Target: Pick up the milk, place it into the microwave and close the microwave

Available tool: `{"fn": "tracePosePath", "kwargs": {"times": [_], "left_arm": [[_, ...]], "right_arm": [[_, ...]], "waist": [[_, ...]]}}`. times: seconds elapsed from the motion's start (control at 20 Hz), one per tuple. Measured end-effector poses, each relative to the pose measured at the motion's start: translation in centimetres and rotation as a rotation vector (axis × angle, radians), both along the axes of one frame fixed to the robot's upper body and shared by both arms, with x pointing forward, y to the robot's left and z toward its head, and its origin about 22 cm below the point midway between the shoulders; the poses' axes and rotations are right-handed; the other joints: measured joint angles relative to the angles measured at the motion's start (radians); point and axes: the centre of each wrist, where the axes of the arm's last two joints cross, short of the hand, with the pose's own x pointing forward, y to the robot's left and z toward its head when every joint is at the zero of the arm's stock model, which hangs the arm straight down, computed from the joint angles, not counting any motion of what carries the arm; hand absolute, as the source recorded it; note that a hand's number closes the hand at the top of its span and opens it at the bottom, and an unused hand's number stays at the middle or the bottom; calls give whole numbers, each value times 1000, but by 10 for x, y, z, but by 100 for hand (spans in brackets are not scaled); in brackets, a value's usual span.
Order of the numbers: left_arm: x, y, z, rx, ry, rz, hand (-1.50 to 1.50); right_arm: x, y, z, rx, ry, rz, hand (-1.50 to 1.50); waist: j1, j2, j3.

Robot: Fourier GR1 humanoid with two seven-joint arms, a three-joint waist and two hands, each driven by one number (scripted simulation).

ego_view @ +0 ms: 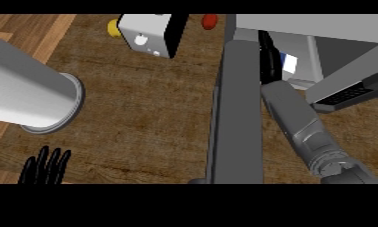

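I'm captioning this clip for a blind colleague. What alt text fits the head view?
The right hand reaches into the open microwave, beside its open door; whether it holds the milk cannot be seen. The left hand rests open at the lower left, on a wooden counter with a grey cylinder.

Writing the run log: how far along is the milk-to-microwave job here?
Done: nothing visibly complete. In hand: right hand reaches into the microwave past its open door; a white-and-blue thing, maybe the milk, shows beside it. Left: withdraw and shut the door. Left hand rests open at the lower left.
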Motion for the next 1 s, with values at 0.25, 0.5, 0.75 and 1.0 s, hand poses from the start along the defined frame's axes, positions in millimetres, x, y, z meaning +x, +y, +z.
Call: {"fn": "tracePosePath", "kwargs": {"times": [0.25, 0.5, 0.75, 1.0], "left_arm": [[-8, 3, -1, 1, 6, 6, -150], [-10, 2, 0, 2, 10, 14, -150], [-14, 0, 3, 5, 20, 22, -150], [-20, -6, 7, 0, 44, 23, -150]], "right_arm": [[-11, -6, -16, 155, 7, 66, -150], [-29, -13, -40, 272, 21, 119, -150], [-50, -18, -63, 343, 26, 139, -150], [-68, -22, -82, 393, 15, 174, -150]], "waist": [[-23, -10, -1], [-48, -21, -2], [-70, -31, -4], [-92, -41, -5]]}}
